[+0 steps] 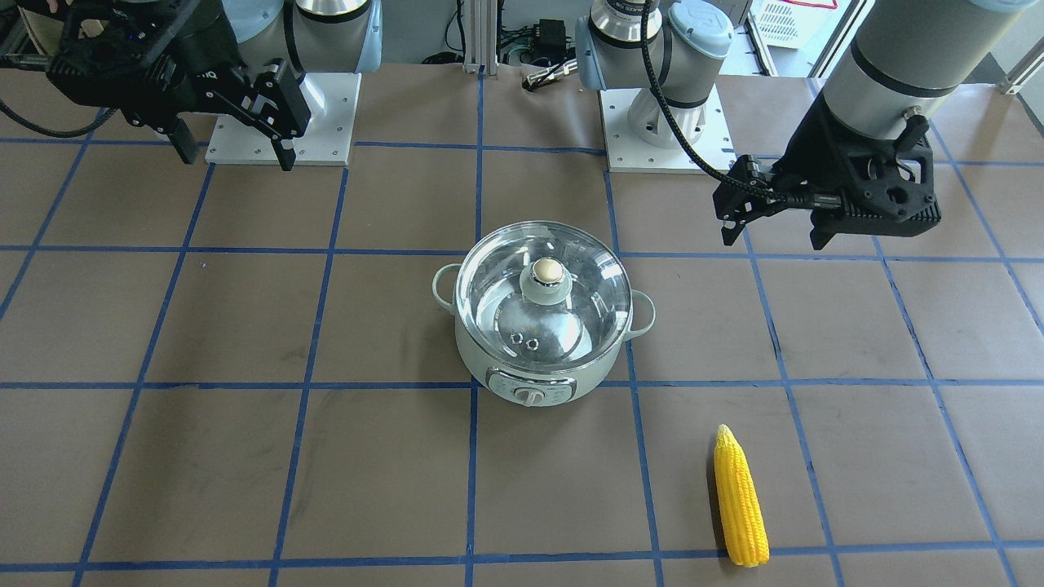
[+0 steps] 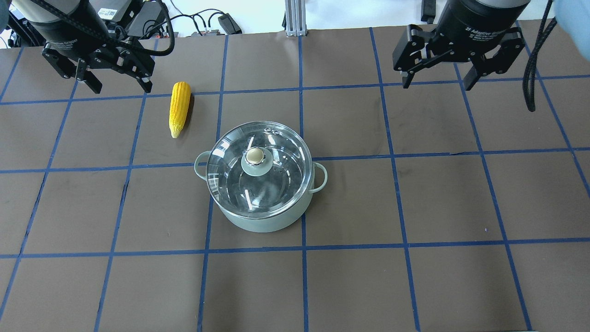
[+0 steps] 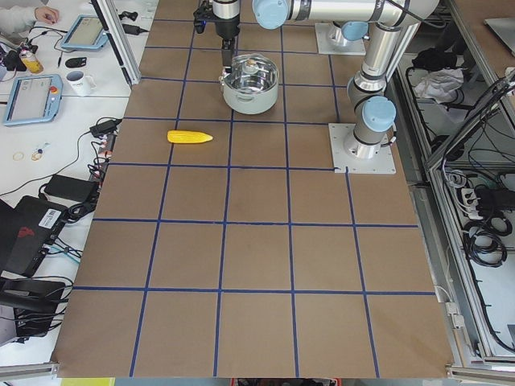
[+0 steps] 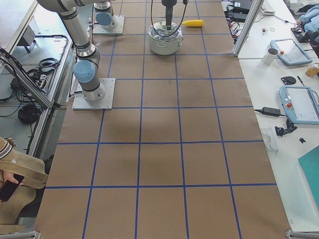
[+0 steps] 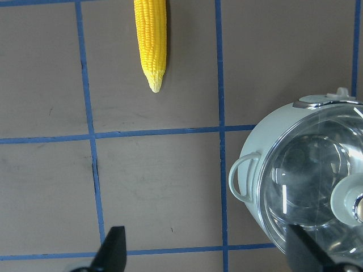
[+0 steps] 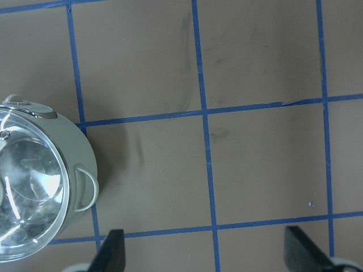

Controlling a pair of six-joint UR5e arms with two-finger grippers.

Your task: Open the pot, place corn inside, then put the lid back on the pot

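Note:
The pale mint-green pot (image 1: 534, 368) (image 2: 262, 222) stands mid-table with its control knob facing away from the robot. The clear glass lid (image 1: 575, 306) (image 2: 279, 184) with a beige ball knob sits closed on it. The yellow corn (image 1: 740, 497) (image 2: 179, 108) lies flat on the table on the robot's left and far side of the pot, apart from it. My left gripper (image 2: 120, 85) (image 1: 773, 238) is open and empty, raised on my side of the corn. My right gripper (image 2: 438, 83) (image 1: 236, 155) is open and empty, raised far from the pot on the right.
The brown table (image 2: 415, 203) carries a blue tape grid. The arm base plates (image 1: 281, 122) (image 1: 669, 134) are at the robot's edge. In the left wrist view the corn (image 5: 151, 39) and the pot (image 5: 266, 136) show below the open fingers.

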